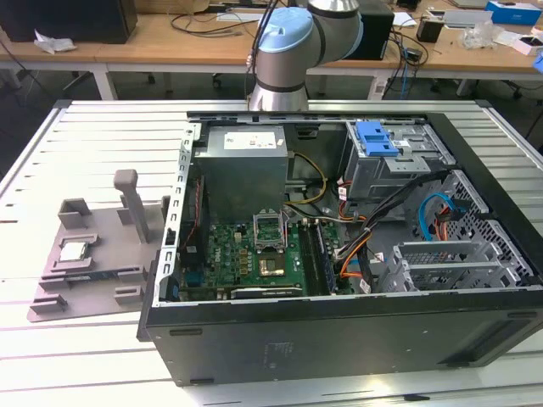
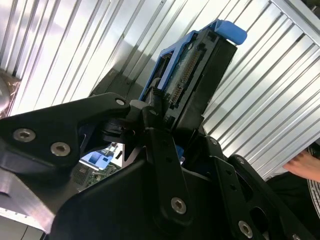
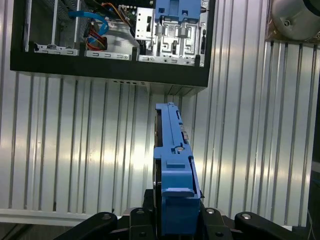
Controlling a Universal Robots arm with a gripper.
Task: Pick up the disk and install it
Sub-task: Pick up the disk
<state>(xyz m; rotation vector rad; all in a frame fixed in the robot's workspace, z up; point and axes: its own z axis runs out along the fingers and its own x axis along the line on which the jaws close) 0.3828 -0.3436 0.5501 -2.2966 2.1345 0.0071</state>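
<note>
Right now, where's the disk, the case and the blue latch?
disk [image 3: 172, 155]: first wrist view, on its blue frame edge.
case [image 1: 339, 335]: exterior view, on its black side wall.
blue latch [image 1: 377, 138]: exterior view, on its middle.

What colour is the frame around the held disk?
Blue around the disk, clearest in the first wrist view.

In the first wrist view you get the disk [image 3: 172, 165] edge-on — label face unseen, lower end sunk in the gripper [image 3: 175, 217]. The exterior view's top edge cuts the arm [image 1: 293, 42]; the second wrist view's edge clips a person's hand [image 2: 306, 165].
</note>
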